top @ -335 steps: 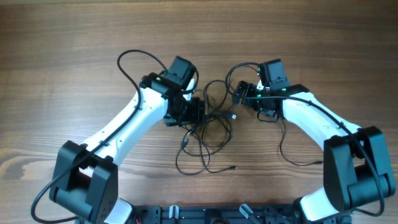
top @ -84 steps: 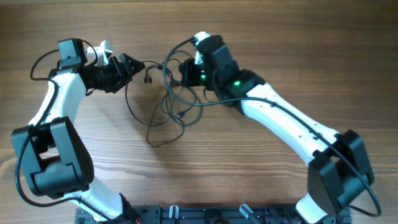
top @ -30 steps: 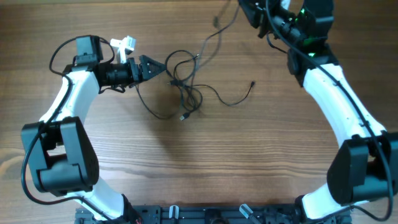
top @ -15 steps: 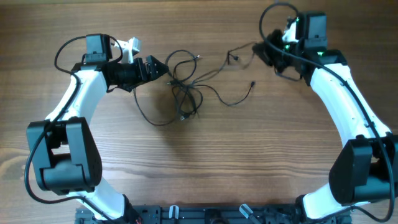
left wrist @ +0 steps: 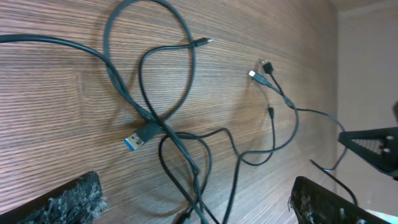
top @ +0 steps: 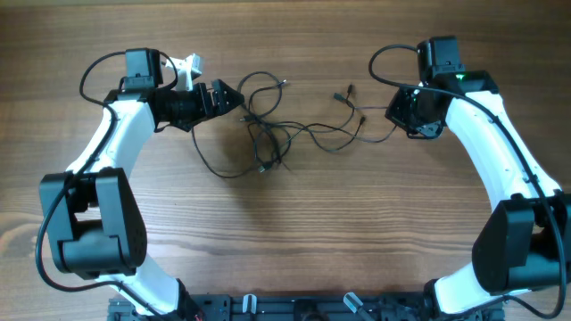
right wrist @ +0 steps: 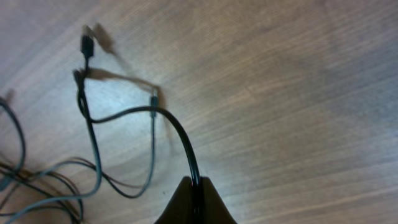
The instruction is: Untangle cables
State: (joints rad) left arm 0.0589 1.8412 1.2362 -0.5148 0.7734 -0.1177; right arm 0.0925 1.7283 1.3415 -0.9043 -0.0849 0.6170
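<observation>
The thin black cables (top: 266,135) lie in a loose knot on the wood table, left of centre. In the left wrist view their loops cross around a blue-tipped USB plug (left wrist: 138,138). My left gripper (top: 230,96) hovers just left of the knot, open, and strands lie on the table below and beyond its fingers (left wrist: 68,199). One strand with small plugs (top: 344,93) stretches right to my right gripper (top: 403,116). That gripper (right wrist: 196,198) is shut on the strand (right wrist: 180,138), which arches up out of its jaws.
Thicker black arm cables loop above each wrist, one at the left (top: 98,71) and one at the right (top: 385,55). Bare wood table (top: 294,232) spreads toward the near edge, where the arm bases stand.
My right arm has swung from the far edge down and toward the right-middle, drawing its strand out to the right of the knot. The left gripper has stayed open and moved toward the far edge.
</observation>
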